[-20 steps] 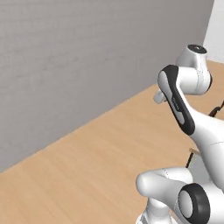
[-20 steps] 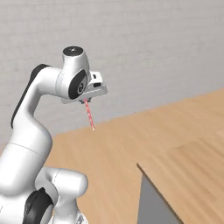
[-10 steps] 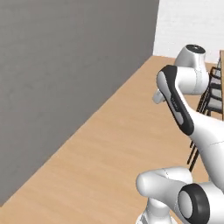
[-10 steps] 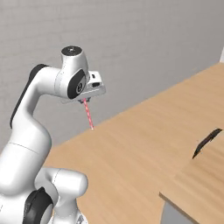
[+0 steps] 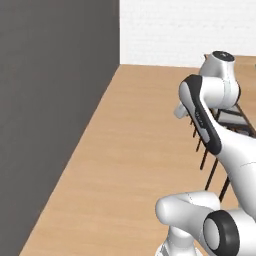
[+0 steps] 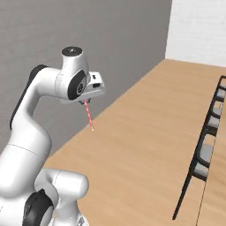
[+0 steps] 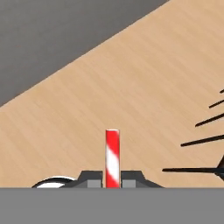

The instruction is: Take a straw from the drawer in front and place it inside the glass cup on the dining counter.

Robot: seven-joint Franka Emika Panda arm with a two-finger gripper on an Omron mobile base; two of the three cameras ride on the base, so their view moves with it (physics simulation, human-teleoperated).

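Observation:
My gripper [image 6: 85, 102] is shut on the straw [image 6: 89, 115], a thin red stick with pale stripes that hangs down from the hand above the wood floor. In the hand view the straw [image 7: 112, 156] stands straight up between the two dark fingertips [image 7: 90, 176], and my gripper [image 7: 112, 178] is closed around its base. A strip of the dining counter's light wood top [image 6: 217, 198] shows at the right edge, behind the stools. The glass cup and the drawer are out of view.
A dark grey wall [image 5: 45, 100] runs along the left and meets a white brick wall [image 6: 198, 31] at the far corner. Black metal stools [image 6: 206, 152] line the right side, also seen behind the arm [image 5: 222, 120]. Light wood floor [image 6: 145, 132] lies between.
The whole picture has swung: the base has turned, so the grey wall slid left and the white wall and more stools came into view. The straw stays in the shut gripper.

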